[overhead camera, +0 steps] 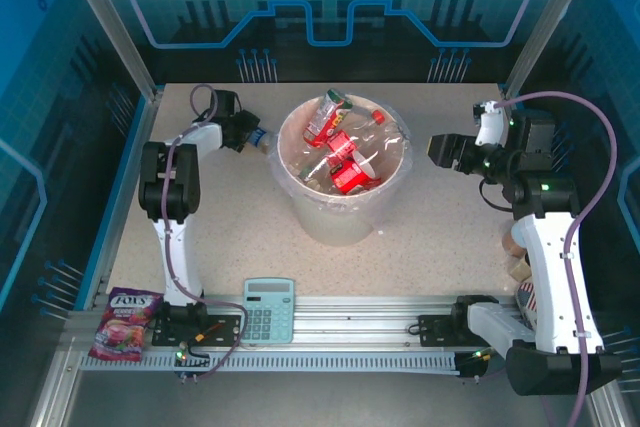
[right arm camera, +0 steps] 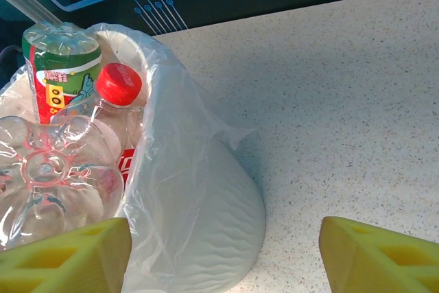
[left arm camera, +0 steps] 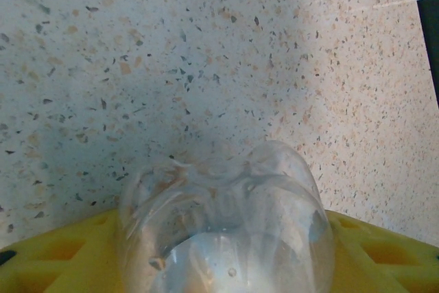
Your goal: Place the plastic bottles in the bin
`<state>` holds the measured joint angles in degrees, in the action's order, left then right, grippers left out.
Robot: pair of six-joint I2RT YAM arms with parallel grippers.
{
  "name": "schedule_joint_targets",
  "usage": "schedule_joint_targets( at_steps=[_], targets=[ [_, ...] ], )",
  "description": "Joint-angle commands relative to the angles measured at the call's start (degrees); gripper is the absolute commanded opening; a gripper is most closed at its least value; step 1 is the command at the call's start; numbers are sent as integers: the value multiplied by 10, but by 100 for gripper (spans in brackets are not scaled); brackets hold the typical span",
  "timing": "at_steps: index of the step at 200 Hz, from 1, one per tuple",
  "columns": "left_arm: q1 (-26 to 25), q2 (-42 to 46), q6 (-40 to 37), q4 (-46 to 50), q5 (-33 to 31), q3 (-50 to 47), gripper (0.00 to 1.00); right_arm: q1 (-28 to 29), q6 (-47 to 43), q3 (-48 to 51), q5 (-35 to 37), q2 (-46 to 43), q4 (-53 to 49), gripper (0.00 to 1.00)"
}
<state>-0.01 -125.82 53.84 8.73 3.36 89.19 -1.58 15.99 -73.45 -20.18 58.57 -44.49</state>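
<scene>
1. Standing in the middle of the table, the bin has bare speckled surface on all its sides. The calculator and the snack packet lie at the near edge.
2. The left gripper is just beside the bin's left rim. It clasps a clear bottle and presses it on both sides.
3. The right gripper hangs to the right of the bin, spread wide and holding nothing.
4. Several red-labelled bottles lie inside the clear liner of the bin.
</scene>
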Motion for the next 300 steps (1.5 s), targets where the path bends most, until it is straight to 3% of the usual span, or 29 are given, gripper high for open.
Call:
schedule_joint_targets(
  at_steps=[1,68,115,154,182,205,250,300],
  targets=[
    [2,37,-16,16,-9,-28,57,-10,-3,1,-14,1,10,73],
    [12,195,-47,-5,-2,-107,56,-10,1,-3,-16,-5,7,73],
    [15,381,-69,-1,6,-185,53,-10,4,-3,-19,-7,11,73],
    [15,526,-111,80,29,-144,49,-10,7,-5,-22,-4,19,73],
    [9,593,-97,119,65,-97,45,-11,14,1,-25,-5,33,73],
    [-35,606,-98,150,97,-47,44,-10,21,2,-29,-4,41,73],
    [-174,563,-94,171,119,-6,41,-8,28,-8,-41,-5,43,73],
    [-260,491,-123,206,83,-2,40,-2,29,-18,-42,-12,38,73]
  ],
)
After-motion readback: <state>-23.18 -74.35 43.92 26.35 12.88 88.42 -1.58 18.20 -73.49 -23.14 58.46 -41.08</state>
